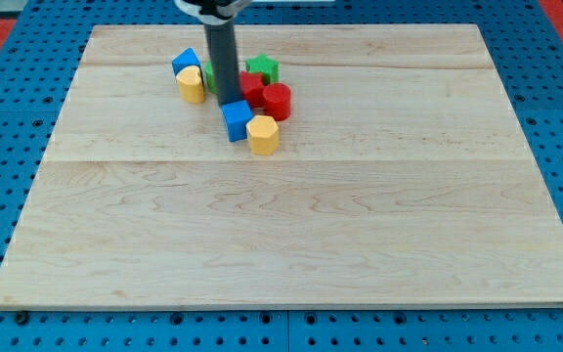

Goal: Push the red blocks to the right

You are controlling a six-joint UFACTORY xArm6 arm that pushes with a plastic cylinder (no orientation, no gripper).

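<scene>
Two red blocks sit in a cluster near the view's top, left of centre. A red cylinder (277, 101) is on the cluster's right. A second red block (250, 89), shape unclear, lies just left of it. My tip (229, 102) is at the lower end of the dark rod, touching the left side of that second red block and just above a blue cube (236, 120). A green star (262, 68) is above the red blocks.
A yellow hexagonal block (262, 135) lies right of the blue cube. Another blue block (186, 63) and a yellow block (192, 85) sit left of the rod. A green block (209, 75) is partly hidden behind the rod. The wooden board (291, 235) rests on a blue pegboard.
</scene>
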